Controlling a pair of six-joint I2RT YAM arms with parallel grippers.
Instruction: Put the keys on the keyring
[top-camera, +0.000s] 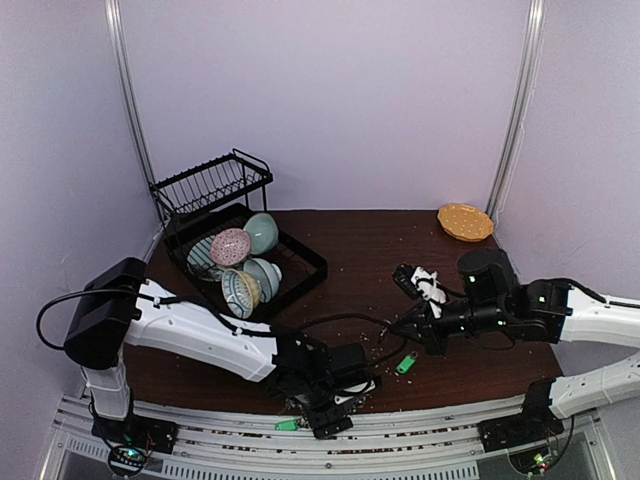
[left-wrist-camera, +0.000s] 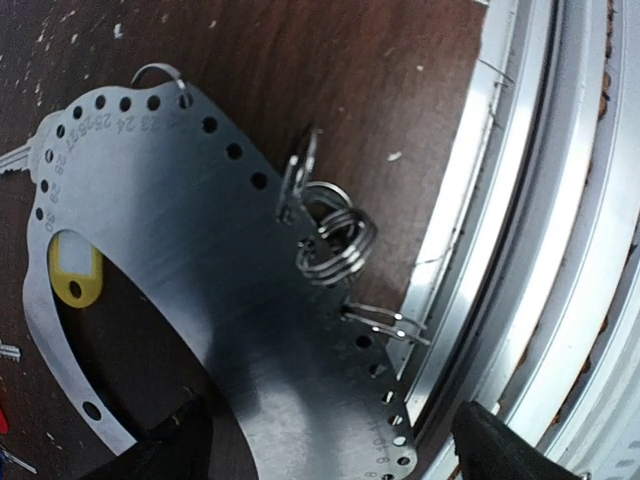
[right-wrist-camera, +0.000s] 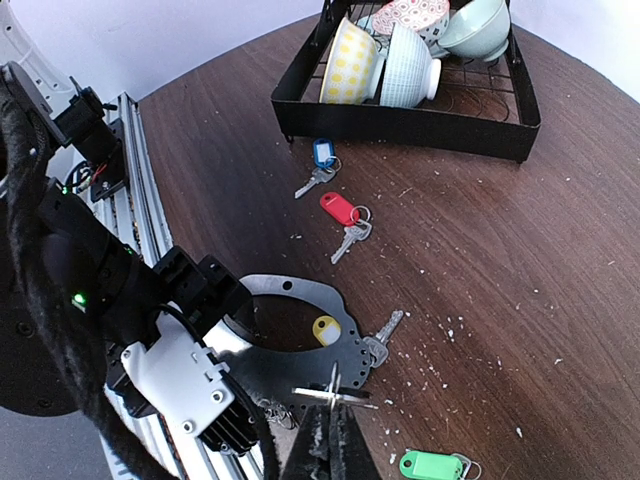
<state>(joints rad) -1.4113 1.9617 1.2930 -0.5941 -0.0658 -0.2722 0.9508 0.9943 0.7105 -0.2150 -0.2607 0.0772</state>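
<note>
Keyring (left-wrist-camera: 190, 230), a flat grey plate pierced with a row of holes along its rim, was seen lying at the near edge of the worktop (right-wrist-camera: 500, 250), just beside the rail (left-wrist-camera: 540, 200), with several split rings (left-wrist-camera: 335, 238) hooked through its holes. The left gripper (left-wrist-camera: 330, 455) was held above it with its fingers (left-wrist-camera: 500, 450) spread wide to either side of the plate, nothing being gripped. The right gripper (right-wrist-camera: 325, 440) was closed tight. A thin silver sliver (right-wrist-camera: 333, 393) was seen at its tips, though whether this was pinched or merely lay beyond them could not be told. A yellow-tagged key (right-wrist-camera: 327, 330) was seen within the plate's wide hole. The red-tagged key (right-wrist-camera: 340, 208) and blue-tagged key (right-wrist-camera: 322, 152) were seen loose toward the dish rack (right-wrist-camera: 400, 122), and the green-tagged key (right-wrist-camera: 430, 465) near the right gripper. The step in hand was judged to be the steadying of the plate for threading. It would be done well if the left fingers were closed on a bare stretch of rim, clear of the split rings, so that the plate was held flat and not pushed onto the rail. A key's own ring could then be brought edge-on to a free hole.
</note>
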